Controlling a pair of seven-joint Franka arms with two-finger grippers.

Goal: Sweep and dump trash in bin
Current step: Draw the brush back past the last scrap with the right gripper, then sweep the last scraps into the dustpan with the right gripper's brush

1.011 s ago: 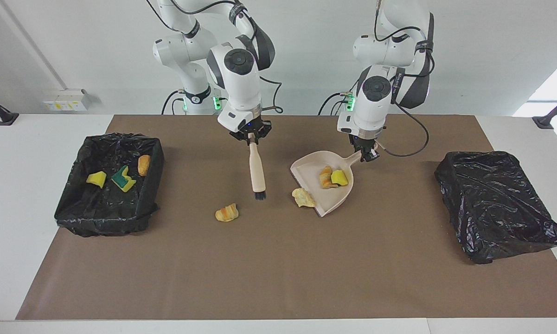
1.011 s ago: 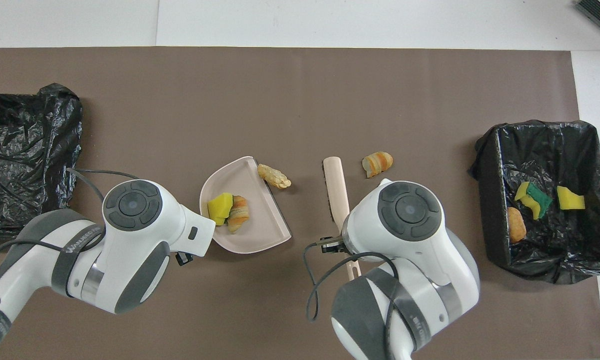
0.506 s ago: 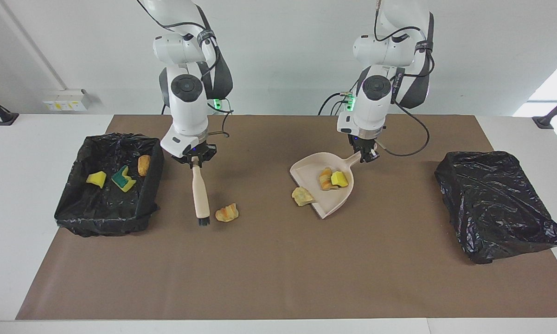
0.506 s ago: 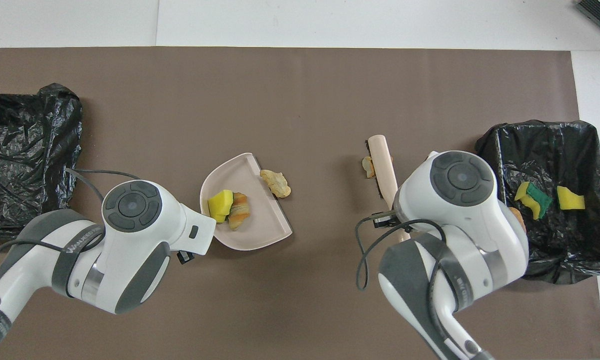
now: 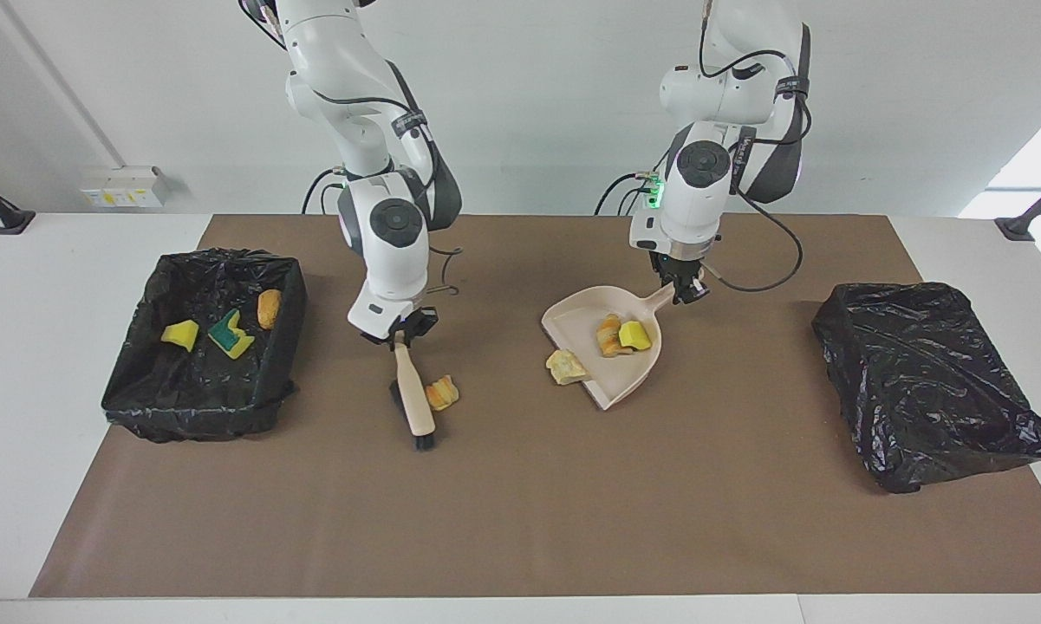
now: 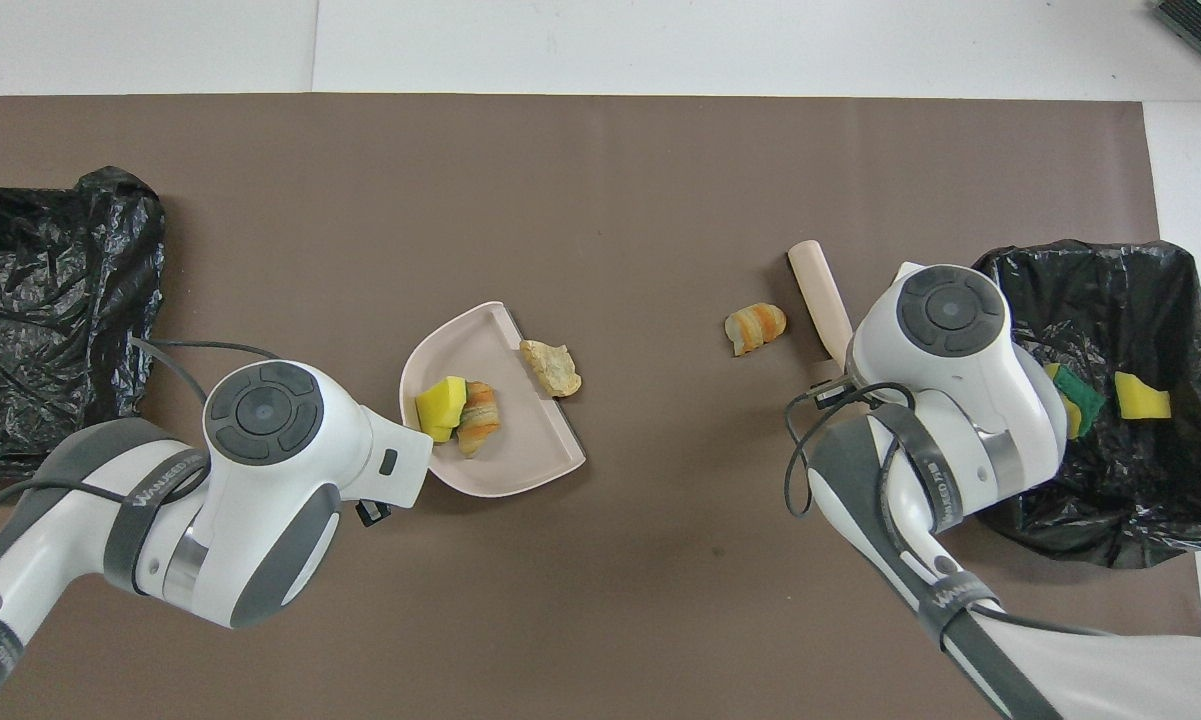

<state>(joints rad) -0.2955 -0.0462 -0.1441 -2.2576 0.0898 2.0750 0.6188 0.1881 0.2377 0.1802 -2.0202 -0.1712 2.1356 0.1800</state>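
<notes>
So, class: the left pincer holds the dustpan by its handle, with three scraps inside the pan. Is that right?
Not quite. The facing view shows the left pincer gripping the dustpan handle, but only two scraps lie inside; a third scrap sits at the pan's lip on the mat.

- Right arm reaches down from its base, wrist bent, its tool (image 5: 396,334) clamped tight on a brush handle low over the table.
- Left arm hangs steeply, its tool (image 5: 686,290) pinching a dustpan handle, pointing straight down.
</notes>
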